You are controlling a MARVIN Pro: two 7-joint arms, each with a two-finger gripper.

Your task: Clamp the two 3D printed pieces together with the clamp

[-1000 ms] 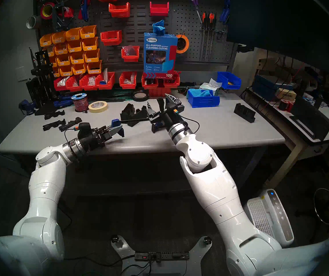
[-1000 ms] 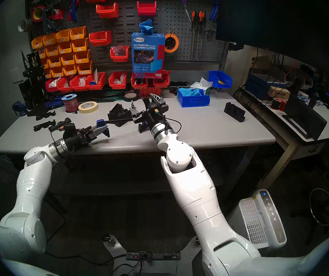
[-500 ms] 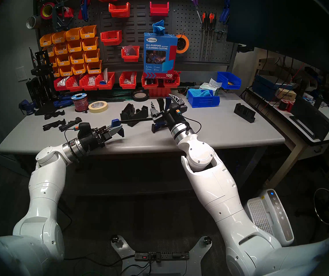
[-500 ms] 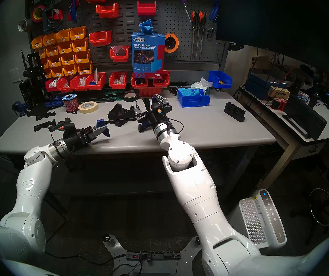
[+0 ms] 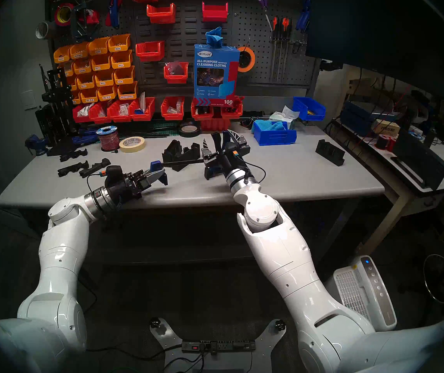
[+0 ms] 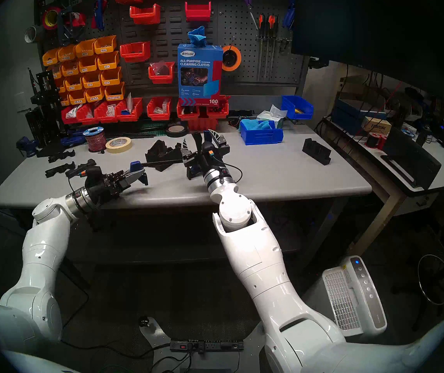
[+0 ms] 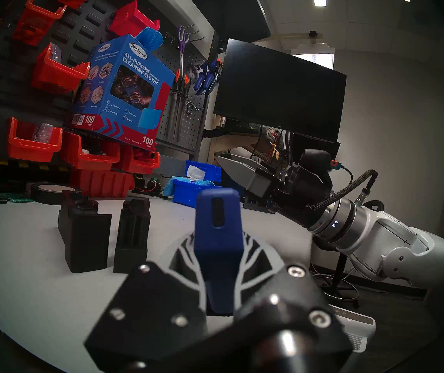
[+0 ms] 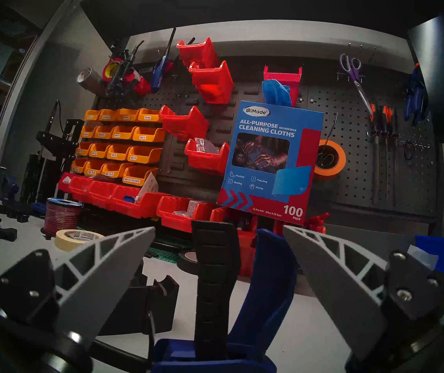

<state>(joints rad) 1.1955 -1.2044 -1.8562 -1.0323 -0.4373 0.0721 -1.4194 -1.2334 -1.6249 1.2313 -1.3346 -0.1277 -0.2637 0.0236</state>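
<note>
While left claw (image 5: 159,176) grips clamp (image 5: 183,163), right claw (image 8: 218,259) straddles handle.

In the head views the right gripper (image 5: 222,146) and its wrist cover the clamp's (image 5: 180,163) sliding body, so only the bar, the blue end piece, the handle between the fingers and a bit of blue below the wrist show. The 2 3D printed pieces (image 5: 182,154) are partly hidden behind the bar; whether the bar touches them cannot be told. In the left wrist view the blue end piece fills the middle and hides the bar behind it. In the right wrist view the bottom edge cuts off the clamp's sliding body. Bin labels are too small to read.
</note>
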